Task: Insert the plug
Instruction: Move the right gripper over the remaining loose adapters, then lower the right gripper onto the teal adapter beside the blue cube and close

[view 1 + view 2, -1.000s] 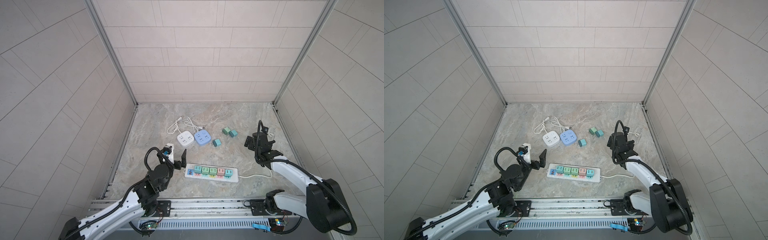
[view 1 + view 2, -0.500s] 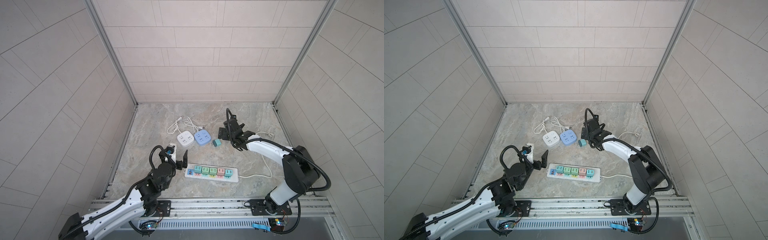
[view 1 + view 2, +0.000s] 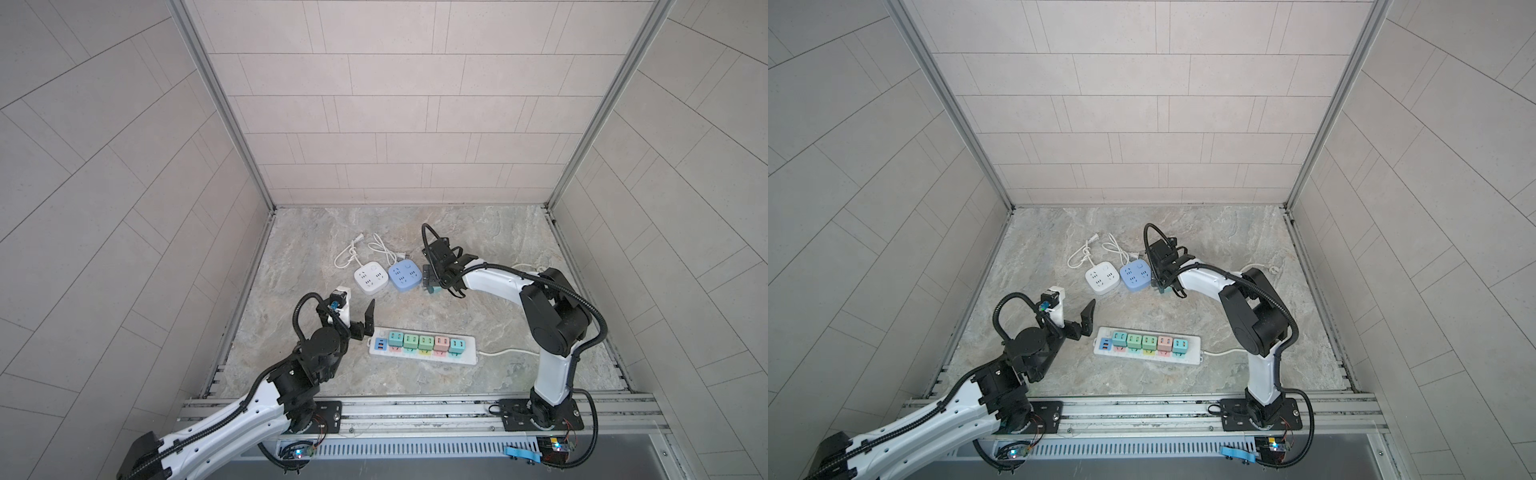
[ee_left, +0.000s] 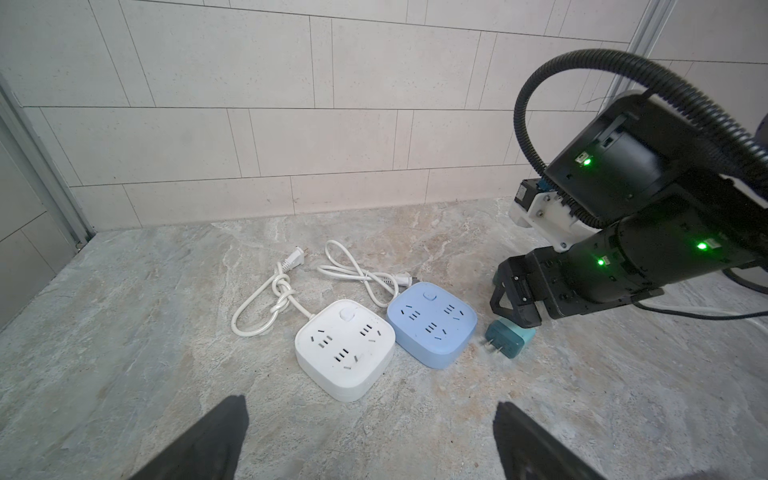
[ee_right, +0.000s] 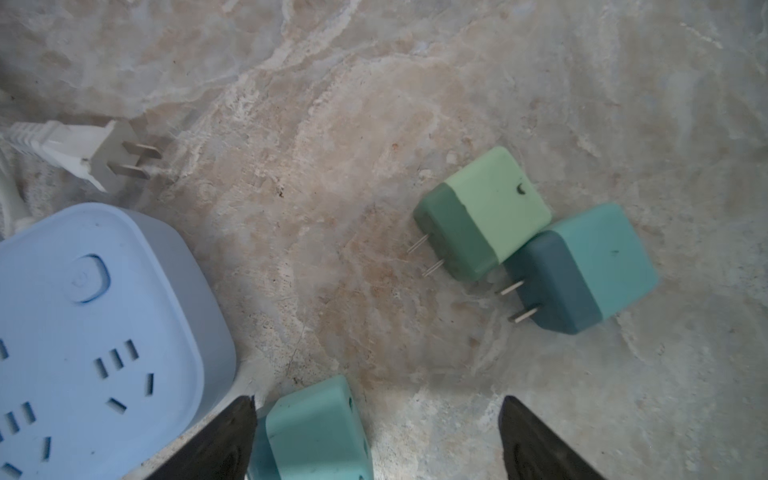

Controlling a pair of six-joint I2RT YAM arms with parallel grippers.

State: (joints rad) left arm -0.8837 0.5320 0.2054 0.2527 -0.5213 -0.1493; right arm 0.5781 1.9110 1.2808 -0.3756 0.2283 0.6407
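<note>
Evidently the right gripper (image 5: 376, 415) sits low over the teal plug (image 5: 316, 432) in order to pick it up. Its fingers stand wide, one almost against the plug's side nearest the blue socket cube (image 5: 95, 332) and the other well clear, so nothing is held yet. The plug lies on its side on the marble tabletop (image 5: 374, 124), just beside the cube. Its prongs are level rather than pointing down, so it will likely need tipping upright once grasped. A light green plug (image 5: 490, 208) and a second teal plug (image 5: 590, 274) lie touching each other farther off, out of the way.

The left gripper (image 4: 370, 419) hangs with fingers spread wide and empty, short of the white socket cube (image 4: 345, 347) and near one end of the power strip (image 3: 422, 351), probably ready to steady a socket. The strip's outlets look filled with coloured plugs, though from the top views I cannot be sure none is free. Both cubes' faces are bare, so the blue one seems the likely target.
</note>
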